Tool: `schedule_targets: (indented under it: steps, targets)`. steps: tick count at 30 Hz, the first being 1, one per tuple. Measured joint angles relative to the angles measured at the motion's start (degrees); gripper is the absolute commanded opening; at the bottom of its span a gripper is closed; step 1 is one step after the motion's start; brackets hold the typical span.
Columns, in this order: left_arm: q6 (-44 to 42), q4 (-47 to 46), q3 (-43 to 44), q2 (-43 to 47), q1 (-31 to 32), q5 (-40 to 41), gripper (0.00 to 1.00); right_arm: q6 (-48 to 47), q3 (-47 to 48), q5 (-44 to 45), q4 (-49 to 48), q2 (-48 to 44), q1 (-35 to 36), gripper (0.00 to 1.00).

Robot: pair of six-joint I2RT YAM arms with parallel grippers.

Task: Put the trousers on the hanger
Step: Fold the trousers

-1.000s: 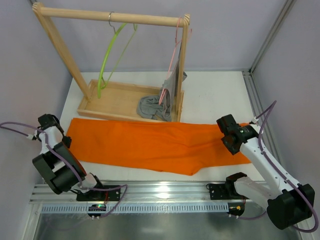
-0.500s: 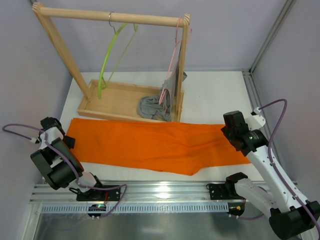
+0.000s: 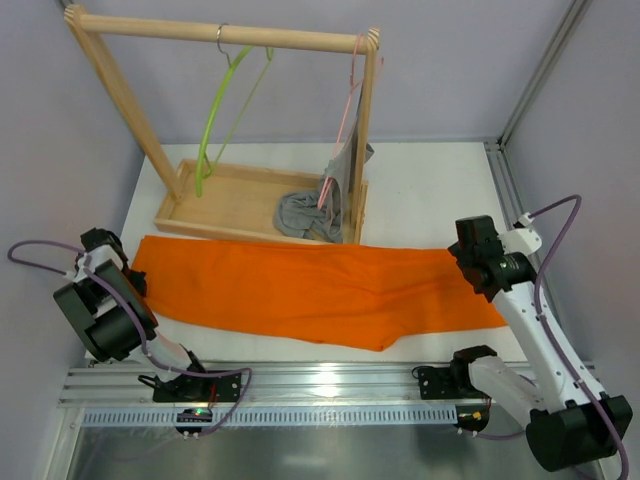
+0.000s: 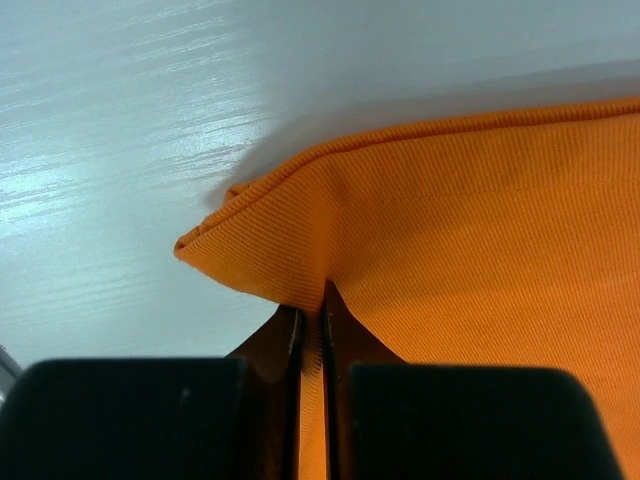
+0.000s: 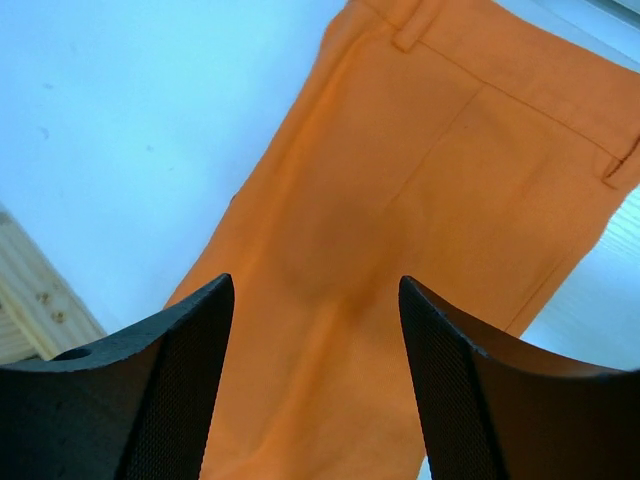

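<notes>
White tabletop (image 3: pixel 430 190), with the left gripper (image 4: pixel 310 325) clamped together on a corner fold of the trousers (image 3: pixel 300 290)
The right gripper (image 5: pixel 315 300) is held above the waistband end with its jaws apart; the trousers are spread flat across the near part of the table, and the hanger (image 3: pixel 215 120) is hung by its hook from the wooden rail (image 3: pixel 200 33) behind them

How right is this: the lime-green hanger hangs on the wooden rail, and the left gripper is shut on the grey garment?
Wrong in one point: in the left wrist view the left gripper is shut on the large bright orange cloth trousers.
</notes>
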State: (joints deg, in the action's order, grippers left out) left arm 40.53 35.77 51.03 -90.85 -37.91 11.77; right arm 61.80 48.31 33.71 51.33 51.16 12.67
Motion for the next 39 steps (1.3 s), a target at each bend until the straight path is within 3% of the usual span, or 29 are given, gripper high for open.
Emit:
schedule_targets:
  steps: [6, 12, 19, 26, 36, 39]
  targets:
    - [0.02, -0.26, -2.54, 4.07, -0.15, 0.70, 0.00, 0.07, 10.36, -5.16, 1.86, 14.91, -10.12, 0.71]
    - [-0.02, -1.20, -5.53, 12.41, -0.48, -2.45, 0.01, 0.79, 27.78, -8.20, 7.78, 36.94, -13.64, 0.64]
    - [0.98, -3.85, -9.57, 17.68, -0.48, -7.13, 0.01, 1.09, 38.66, -9.92, 12.90, 54.60, -17.88, 0.61]
    - [1.05, -4.17, -9.31, 17.03, -0.48, -10.82, 0.00, 0.90, 44.46, -9.84, 15.43, 62.47, -22.43, 0.61]
    - [1.07, -6.40, -9.38, 18.86, 0.09, -14.03, 0.00, -0.81, 42.99, -10.19, 16.15, 65.48, -24.35, 0.58]
    - [1.07, -6.82, -9.38, 19.54, 0.48, -14.43, 0.00, -1.60, 42.97, -10.12, 16.20, 65.70, -24.35, 0.50]
